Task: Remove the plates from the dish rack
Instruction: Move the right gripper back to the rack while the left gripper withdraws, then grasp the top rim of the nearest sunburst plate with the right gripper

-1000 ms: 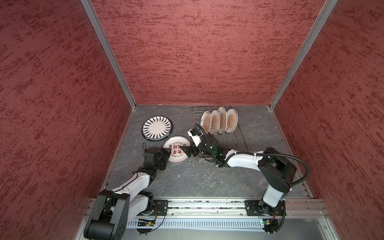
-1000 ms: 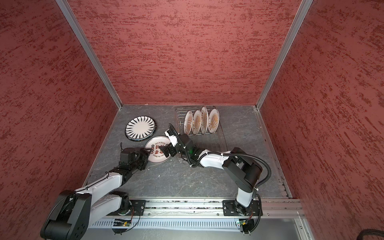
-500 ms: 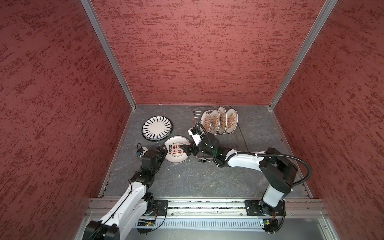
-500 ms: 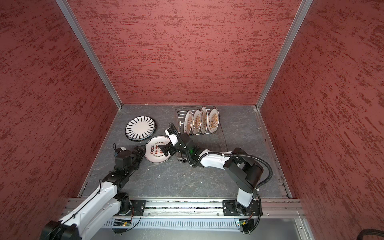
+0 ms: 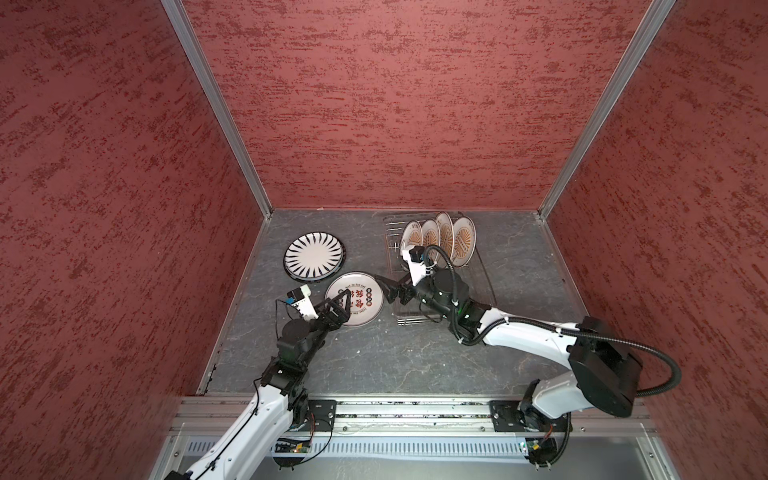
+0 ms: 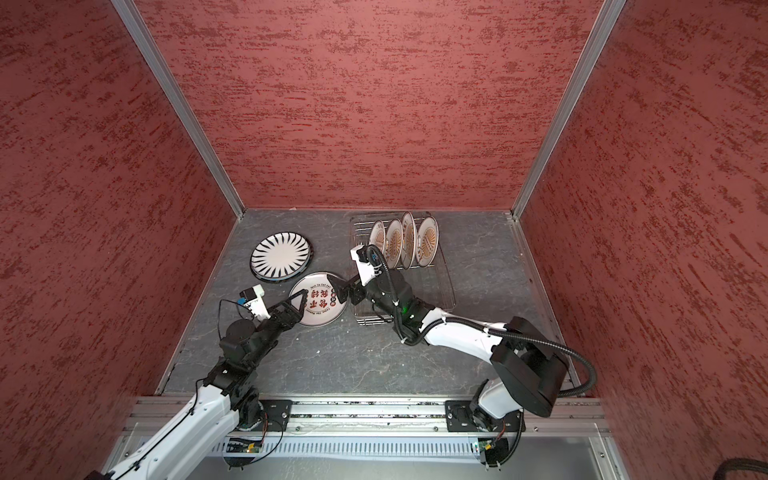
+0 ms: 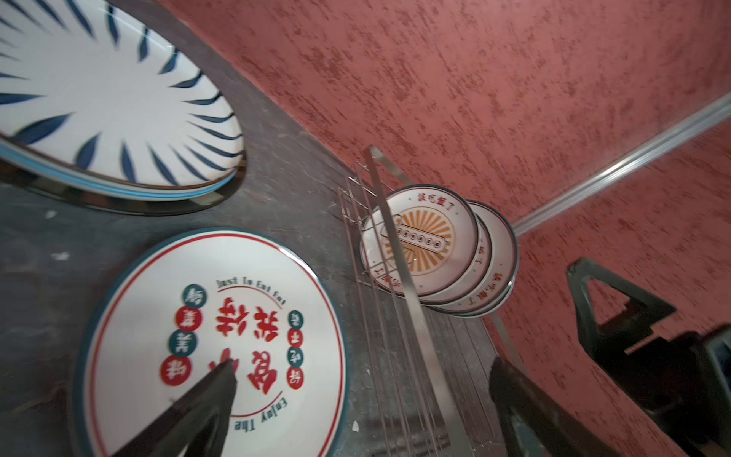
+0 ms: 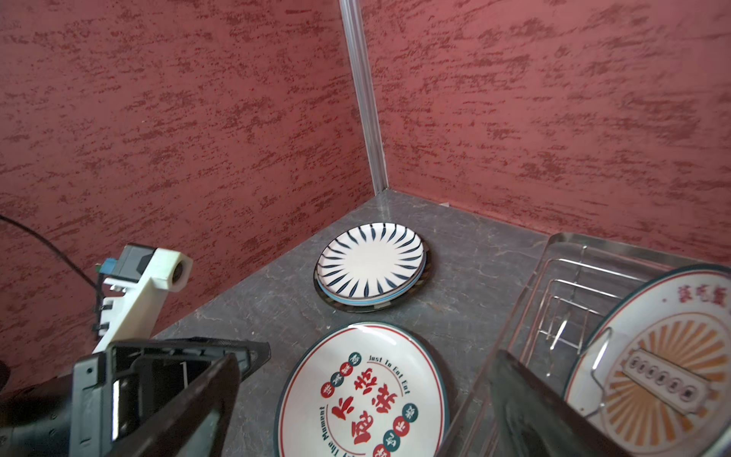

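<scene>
- Plates (image 5: 440,243) with orange sunbursts, four of them, stood on edge at the far end of the dish rack (image 5: 486,291), on the right of the table (image 5: 374,357).
- A red-character plate (image 5: 362,300) lay flat just left of the rack's near end; a striped plate (image 5: 314,254) topped a small stack farther left.
- The left gripper (image 5: 341,306) gaped wide and held nothing, with one finger (image 7: 213,391) over the red-character plate's near-left part; contact could not be told.
- The right gripper (image 5: 387,289) was equally wide and empty, just beside that plate's right rim.
- The left arm (image 5: 291,345) reached forward from the near-left edge; the right arm (image 5: 523,336) stretched leftward high above the rack's near end.
</scene>
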Tool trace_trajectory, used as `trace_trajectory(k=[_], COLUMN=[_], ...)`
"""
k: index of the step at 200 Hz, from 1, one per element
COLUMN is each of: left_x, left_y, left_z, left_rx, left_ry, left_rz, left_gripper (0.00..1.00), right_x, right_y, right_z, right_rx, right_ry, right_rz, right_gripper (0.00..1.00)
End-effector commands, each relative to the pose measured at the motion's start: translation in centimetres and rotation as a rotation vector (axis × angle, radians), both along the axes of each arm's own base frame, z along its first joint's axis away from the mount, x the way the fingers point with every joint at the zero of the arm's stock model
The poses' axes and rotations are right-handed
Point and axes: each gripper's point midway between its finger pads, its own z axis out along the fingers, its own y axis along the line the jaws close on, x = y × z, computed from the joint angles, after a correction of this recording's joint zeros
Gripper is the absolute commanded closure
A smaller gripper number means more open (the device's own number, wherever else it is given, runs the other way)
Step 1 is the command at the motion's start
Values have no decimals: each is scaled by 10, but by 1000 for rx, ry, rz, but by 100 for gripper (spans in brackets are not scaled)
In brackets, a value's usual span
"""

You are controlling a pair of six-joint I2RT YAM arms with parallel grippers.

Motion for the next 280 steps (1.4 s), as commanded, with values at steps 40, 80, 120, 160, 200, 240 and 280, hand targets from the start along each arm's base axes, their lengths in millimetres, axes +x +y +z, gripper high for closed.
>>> trace_trajectory(k=[40,80,120,160,200,240,280], left_x=[-21,-31,-27,-21,-24,-28,-27], left_y=[-48,-75,-77,-69,-71,-77,-79], left_z=[38,43,40,35,37,38,37], left_rx=[19,29,62,69,89,96,105], left_ry=[-259,-276,-280,-255,-264,-270,-265], left_rz=[-271,-404,-391,-323,-339,-363,-362], left_gripper=[1,1,1,1,0,1,1], right_x=[52,80,101,121,139,150,161], right_y=[-89,-138,-168,-180,-182,-189,-192], right_z=[15,18,13,-4,-21,-34,-46], right_rx=[-60,-80,-154,-261,-344,-395,-445], right_ry=[67,135,183,247,295,317,323], right_rz=[-367,-480,-596,-686,-720,-793,-841], right_gripper=[1,3,22,48,56,60,70])
